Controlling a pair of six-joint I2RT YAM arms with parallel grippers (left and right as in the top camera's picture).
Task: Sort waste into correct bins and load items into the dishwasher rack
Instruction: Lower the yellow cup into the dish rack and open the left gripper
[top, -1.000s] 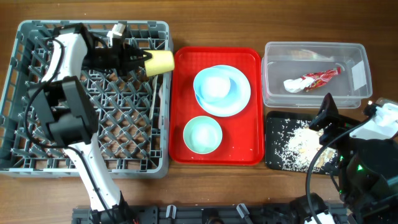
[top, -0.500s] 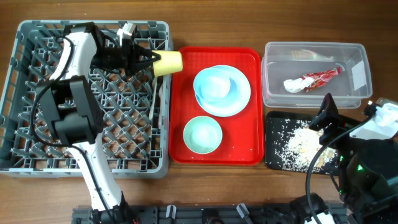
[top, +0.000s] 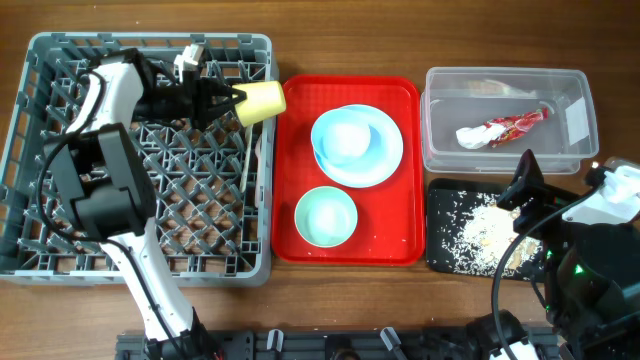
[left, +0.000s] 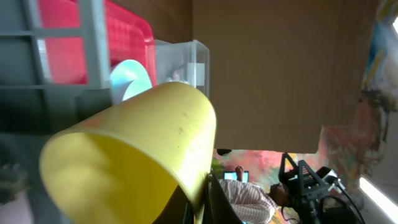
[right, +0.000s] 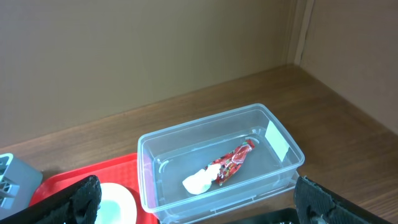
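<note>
My left gripper (top: 232, 100) is shut on the rim of the small yellow cup (top: 259, 101), holding it on its side over the right edge of the grey dishwasher rack (top: 60, 262); the cup fills the left wrist view (left: 130, 155). The pale blue plate (top: 385, 160) with the blue-white bowl (top: 348, 138) on it and the mint-green bowl (top: 326, 215) sit on the red tray (top: 395, 250). The clear tub (top: 505, 158) holds the red-and-white wrapper (top: 515, 125) and white napkin (top: 472, 136). The black tray (top: 440, 215) holds rice crumbs (top: 475, 240). My right gripper (right: 193, 199) is open above the black tray. A white utensil (top: 249, 163) lies in the rack.
The red tray lies between the rack and the two bins. The right arm's body (top: 590, 250) covers the black tray's right part. Bare wood runs along the table's front edge (top: 350, 300).
My left gripper with the yellow cup first moved right toward the red tray, then drew back left a little. The right arm has not moved.
</note>
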